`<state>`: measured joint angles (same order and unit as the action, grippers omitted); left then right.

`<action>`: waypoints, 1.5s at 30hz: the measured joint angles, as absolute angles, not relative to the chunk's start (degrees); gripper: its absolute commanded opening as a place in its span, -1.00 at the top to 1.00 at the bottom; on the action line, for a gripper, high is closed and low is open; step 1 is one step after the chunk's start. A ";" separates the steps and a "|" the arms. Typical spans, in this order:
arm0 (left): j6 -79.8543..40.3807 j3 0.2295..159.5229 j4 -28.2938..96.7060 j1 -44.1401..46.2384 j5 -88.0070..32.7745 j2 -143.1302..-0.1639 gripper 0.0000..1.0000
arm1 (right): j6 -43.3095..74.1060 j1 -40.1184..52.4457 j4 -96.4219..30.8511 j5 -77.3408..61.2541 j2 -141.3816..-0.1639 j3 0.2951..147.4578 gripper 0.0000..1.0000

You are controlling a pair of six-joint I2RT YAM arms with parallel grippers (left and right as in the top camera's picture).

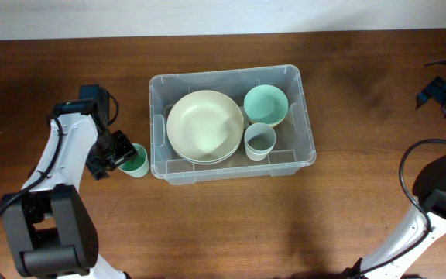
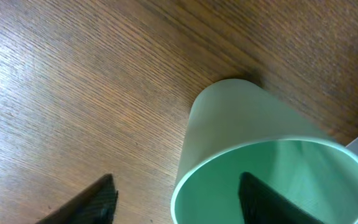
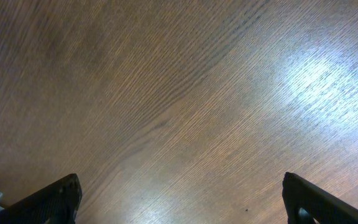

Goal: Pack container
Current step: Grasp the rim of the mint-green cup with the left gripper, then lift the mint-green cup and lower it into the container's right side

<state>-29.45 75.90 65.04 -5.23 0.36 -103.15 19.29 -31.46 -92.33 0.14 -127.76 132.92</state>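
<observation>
"Where was the bin [image 1: 223,73]?"

"In the centre of the overhead frame, slightly above the middle. It stood upright and open-topped, with its long side running left to right. It was clear plastic with rounded corners."

"What did it hold?"

"A wide cream bowl [image 1: 205,125] filled its left half. A green bowl [image 1: 265,105] sat in the upper right corner. A pale cup [image 1: 259,141] stood upright just below that, right beside the cream bowl."

"Was anything outside?"

"A green cup [image 1: 136,161] stood upright just beside the bin's lower left corner."
</observation>
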 measured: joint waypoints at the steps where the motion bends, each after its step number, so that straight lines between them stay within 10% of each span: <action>1: -29.17 75.90 65.04 -5.23 0.38 -103.15 0.10 | 19.27 -31.46 -92.33 0.14 -127.76 132.92 -0.98; 5: -28.93 75.90 65.06 -5.23 0.38 -103.15 0.55 | 19.29 -31.46 -92.33 0.14 -127.76 132.92 -0.98; 15: -28.86 75.90 65.04 -5.23 0.38 -103.15 0.96 | 19.29 -31.46 -92.33 0.14 -127.76 132.92 -0.98; 31: -28.91 78.98 67.79 -11.44 -0.03 -102.96 0.98 | 19.31 -31.46 -92.33 0.14 -127.76 132.92 -0.98; 45: -23.70 116.38 71.13 -12.84 -18.65 -100.49 0.99 | 19.29 -31.46 -92.33 0.14 -127.76 132.92 -0.98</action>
